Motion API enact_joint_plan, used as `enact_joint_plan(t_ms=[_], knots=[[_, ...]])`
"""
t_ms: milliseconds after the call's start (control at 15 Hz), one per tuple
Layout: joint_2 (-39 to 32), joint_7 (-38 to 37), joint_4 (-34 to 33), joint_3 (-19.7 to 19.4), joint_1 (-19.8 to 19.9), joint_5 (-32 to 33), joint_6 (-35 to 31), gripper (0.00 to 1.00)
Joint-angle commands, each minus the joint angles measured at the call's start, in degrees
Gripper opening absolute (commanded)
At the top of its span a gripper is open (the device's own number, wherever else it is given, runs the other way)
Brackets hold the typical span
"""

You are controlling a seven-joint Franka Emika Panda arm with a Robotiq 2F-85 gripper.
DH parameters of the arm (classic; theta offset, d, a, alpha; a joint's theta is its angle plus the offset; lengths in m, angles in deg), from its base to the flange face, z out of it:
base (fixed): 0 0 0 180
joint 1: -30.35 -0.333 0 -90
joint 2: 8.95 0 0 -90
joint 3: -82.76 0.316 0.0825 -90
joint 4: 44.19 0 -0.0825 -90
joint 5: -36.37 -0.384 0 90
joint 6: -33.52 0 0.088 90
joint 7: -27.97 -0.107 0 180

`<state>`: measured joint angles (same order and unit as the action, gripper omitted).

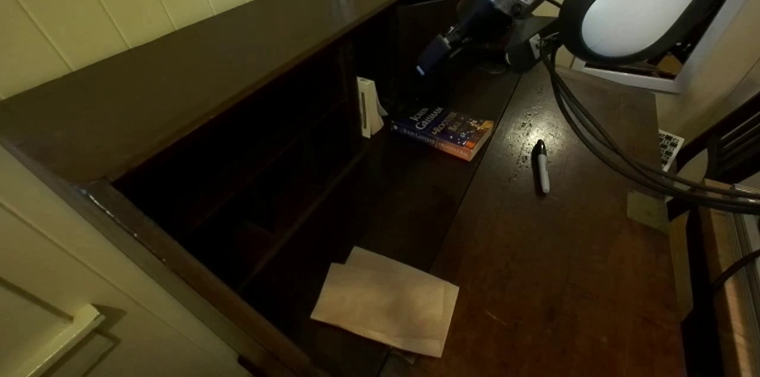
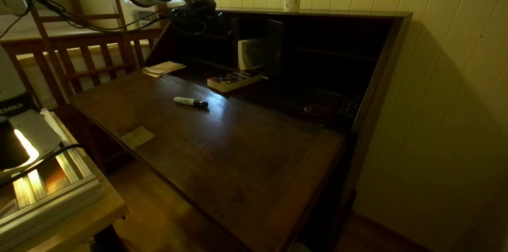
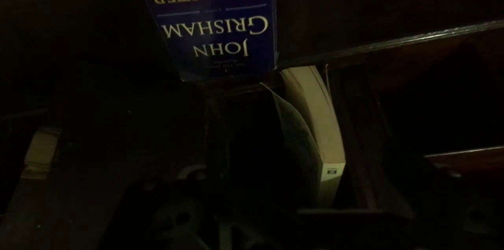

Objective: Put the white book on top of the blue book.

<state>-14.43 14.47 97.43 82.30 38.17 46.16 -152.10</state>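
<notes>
Currently, taking an exterior view from the left, you meet the white book (image 1: 369,110) first. It stands on end at the shelving (image 1: 267,38), long axis vertical, lower than your fingertips and apart from them. Next across is your hand (image 1: 423,69), raised over the worktop (image 1: 534,282) and tilted down toward the book's side. Its fingers appear well spread in the wrist view, though darkness blurs them; nothing is seen held between them. In the wrist view, too, the book's narrow thickness lies ahead, within the span of the fingers, with one cover bowed away from the pages.

That relation governs the coming move, as judged: you need to travel down and toward the shelving, straddle that thickness, then bring the upright axis to horizontal. Risk noted: a fingertip may pass between the loose cover and the pages.

Slightly further right and below the hand, the blue book (image 1: 442,130) lies flat, title side up, just beside the foot of the white one; you cannot confirm contact between the two. Further right, the marker (image 1: 541,167) rests on the worktop, well apart from your likely path.
</notes>
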Motion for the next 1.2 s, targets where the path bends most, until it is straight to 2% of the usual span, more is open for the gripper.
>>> enact_joint_plan(t_ms=[0, 333, 600, 1067, 1133], knots=[[-5.9, -0.4, -5.0, -3.4, -2.1, 0.2, -3.9, 1.0], [-11.5, -0.4, -10.9, -4.8, -4.8, -1.0, -5.1, 1.0], [-15.1, -0.7, -14.7, -4.3, -6.2, -1.2, -4.9, 1.0], [-19.5, -0.5, -18.8, -4.0, -7.0, -0.9, -5.2, 1.0], [-19.9, 3.5, -19.0, -2.7, -6.4, -5.0, -5.3, 1.0]])
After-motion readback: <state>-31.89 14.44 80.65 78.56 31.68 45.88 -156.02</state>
